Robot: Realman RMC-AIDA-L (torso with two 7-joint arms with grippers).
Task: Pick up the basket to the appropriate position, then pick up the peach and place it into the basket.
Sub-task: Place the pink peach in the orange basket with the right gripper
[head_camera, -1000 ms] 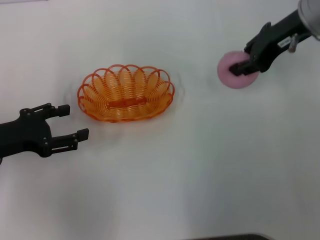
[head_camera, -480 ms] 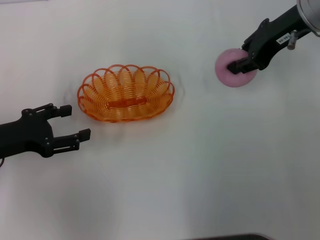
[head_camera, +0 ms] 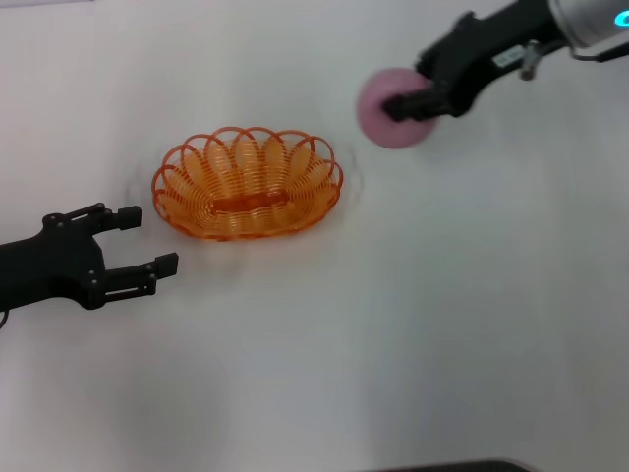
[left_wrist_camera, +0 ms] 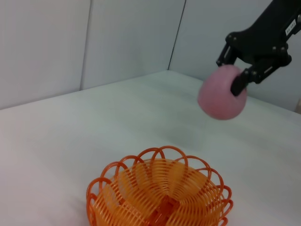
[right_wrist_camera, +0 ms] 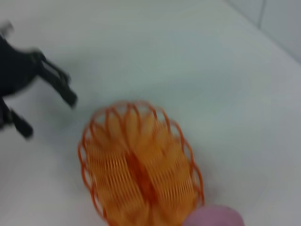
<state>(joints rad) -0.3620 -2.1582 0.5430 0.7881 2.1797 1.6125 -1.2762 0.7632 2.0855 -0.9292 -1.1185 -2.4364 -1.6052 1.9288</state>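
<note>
Peach (head_camera: 390, 107) hangs clamped in right gripper (head_camera: 405, 102), apparently airborne, near basket (head_camera: 248, 183).

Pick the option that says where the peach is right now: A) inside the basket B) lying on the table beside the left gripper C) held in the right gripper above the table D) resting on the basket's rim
C: the right gripper clamps the peach in the air, short of the basket.

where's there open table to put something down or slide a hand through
Bare table spans the whole near side, in front of the basket and right of the open left gripper. The far strip behind the basket is bare too. Tightest: the gap between left gripper and basket, and beside the right gripper carrying the peach.
</note>
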